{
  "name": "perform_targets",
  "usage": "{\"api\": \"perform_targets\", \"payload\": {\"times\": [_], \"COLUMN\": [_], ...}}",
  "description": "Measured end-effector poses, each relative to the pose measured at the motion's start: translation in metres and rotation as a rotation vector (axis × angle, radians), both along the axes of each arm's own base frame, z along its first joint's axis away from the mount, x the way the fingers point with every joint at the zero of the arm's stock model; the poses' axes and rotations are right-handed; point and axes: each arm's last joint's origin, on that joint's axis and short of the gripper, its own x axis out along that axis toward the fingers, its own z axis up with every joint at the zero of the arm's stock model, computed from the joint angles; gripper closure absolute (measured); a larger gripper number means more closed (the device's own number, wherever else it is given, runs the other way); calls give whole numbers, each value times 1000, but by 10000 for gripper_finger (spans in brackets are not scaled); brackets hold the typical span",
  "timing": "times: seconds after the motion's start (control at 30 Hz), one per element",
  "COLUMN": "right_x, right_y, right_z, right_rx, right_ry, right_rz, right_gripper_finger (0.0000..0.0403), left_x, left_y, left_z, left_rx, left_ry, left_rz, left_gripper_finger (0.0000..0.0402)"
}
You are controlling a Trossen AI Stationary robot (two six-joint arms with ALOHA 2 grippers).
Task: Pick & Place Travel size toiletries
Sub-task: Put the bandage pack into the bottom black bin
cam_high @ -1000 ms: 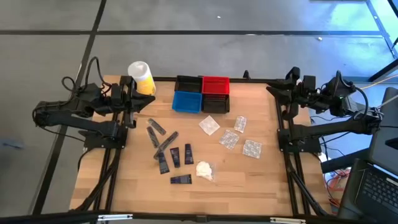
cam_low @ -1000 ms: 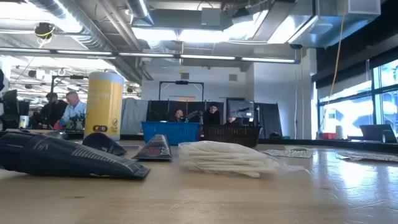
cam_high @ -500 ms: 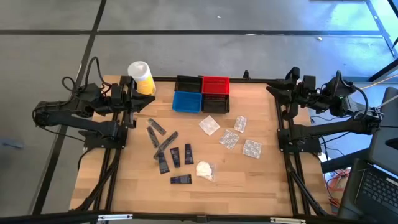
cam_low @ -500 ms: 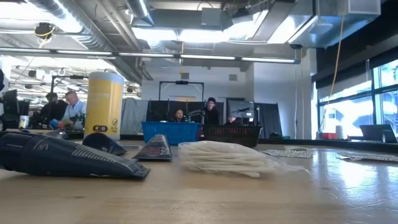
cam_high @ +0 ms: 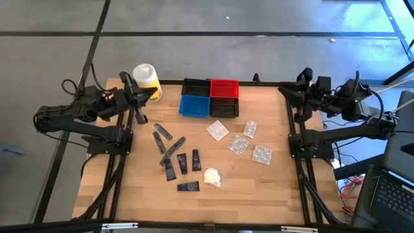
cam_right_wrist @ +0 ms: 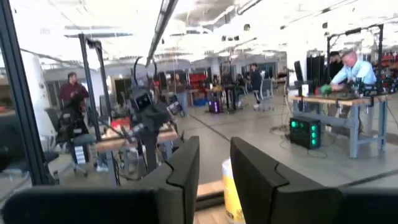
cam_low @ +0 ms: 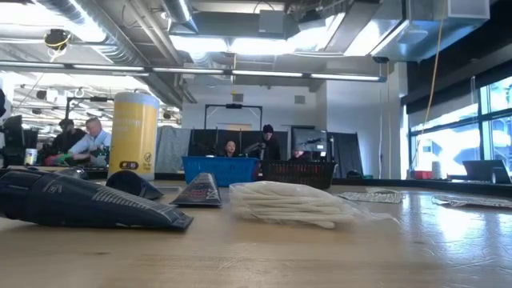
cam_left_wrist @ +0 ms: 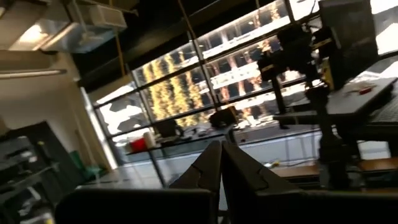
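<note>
A: From above, what lies on the table (cam_high: 259, 188)?

B: The toiletries are spread over its middle. A cluster of dark tubes (cam_high: 178, 158) sits left of centre, a white wad in clear wrap (cam_high: 213, 176) just right of the lowest tubes, and clear packets (cam_high: 240, 144) farther right. None is in a bin. The black bin (cam_high: 196, 87), red bin (cam_high: 224, 88) and blue bin (cam_high: 195, 105) stand together at the far edge, with the yellow container (cam_high: 147, 81) to their left.

A: And the arms?

B: The left gripper (cam_high: 138, 111) is raised near the far left corner, beside the yellow container, well apart from the tubes. The right gripper (cam_high: 299, 97) is at the far right edge, away from the packets.

A: The table-level view?

B: A dark tube (cam_low: 80, 200) lies close at the left, the white wad (cam_low: 292, 202) near the middle, the blue bin (cam_low: 218, 170) and yellow container (cam_low: 134, 134) behind them. People sit and stand in the room beyond. No gripper shows here.

A: The left wrist view?

B: The left fingers (cam_left_wrist: 208, 171) are pressed together with nothing between them, aimed at windows across the room.

A: And the right wrist?

B: The right fingers (cam_right_wrist: 186, 168) stand parted, a gap between them and nothing held. The yellow container (cam_right_wrist: 231, 193) shows beyond, and a person works at a bench in the background.
</note>
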Motion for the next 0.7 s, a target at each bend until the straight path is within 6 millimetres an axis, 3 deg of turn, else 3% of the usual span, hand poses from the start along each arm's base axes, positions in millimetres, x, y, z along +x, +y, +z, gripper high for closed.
{"api": "perform_targets", "payload": {"times": [0.13, 0.3, 0.4, 0.5, 0.6, 0.7], "right_x": [3, 13, 25, 41, 58, 78], "right_y": [0, 0, -1, -1, -1, -1], "right_z": [8, 16, 20, 21, 24, 22], "right_rx": [-23, -91, -97, -117, -116, -120], "right_ry": [-80, -157, -209, -226, -168, -34], "right_rz": [-22, -48, -57, -67, -62, -53], "right_gripper_finger": [310, 310, 310, 310, 310, 310], "left_x": [5, 15, 20, 25, 36, 56], "left_y": [0, 0, -3, -7, -11, -12], "left_z": [1, 15, 25, 35, 42, 39], "left_rx": [18, -22, -35, 58, 151, 99], "left_ry": [-5, -194, -354, -472, -438, -291], "left_rz": [9, -26, -145, -285, -391, -443], "left_gripper_finger": [394, 394, 394, 393, 393, 393]}}
